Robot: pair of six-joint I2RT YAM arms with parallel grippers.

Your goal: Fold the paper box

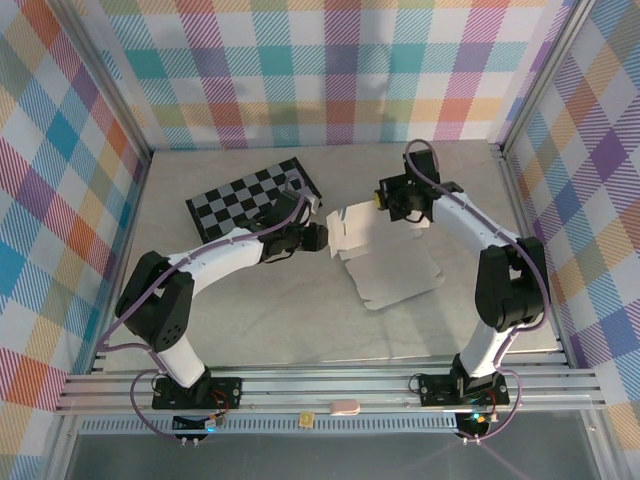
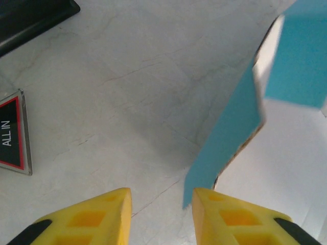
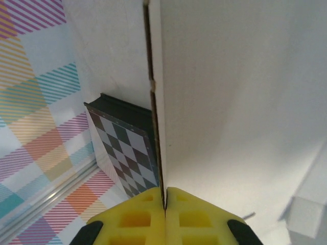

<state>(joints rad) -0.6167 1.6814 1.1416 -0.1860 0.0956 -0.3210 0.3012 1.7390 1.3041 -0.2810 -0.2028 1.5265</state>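
Observation:
The paper box [image 1: 395,270] is a flat blank lying white side up in the middle of the table, with its far-left part lifted. My right gripper [image 1: 371,207] is shut on that raised edge; in the right wrist view the fingers [image 3: 165,204] pinch the thin cardboard [image 3: 230,102] edge-on. My left gripper [image 1: 325,238] is at the blank's left side. Its yellow fingers [image 2: 161,204] stand apart over the table. A teal flap [image 2: 230,132] hangs down beside the inner face of the right finger [image 2: 225,214], its corner just inside the gap.
A black-and-grey chessboard [image 1: 250,195] lies at the back left, and its checkered top [image 3: 125,148] is also seen beyond the held cardboard. A small dark triangular piece marked "ALL IN" [image 2: 13,132] lies left of my left gripper. Patterned walls enclose the table.

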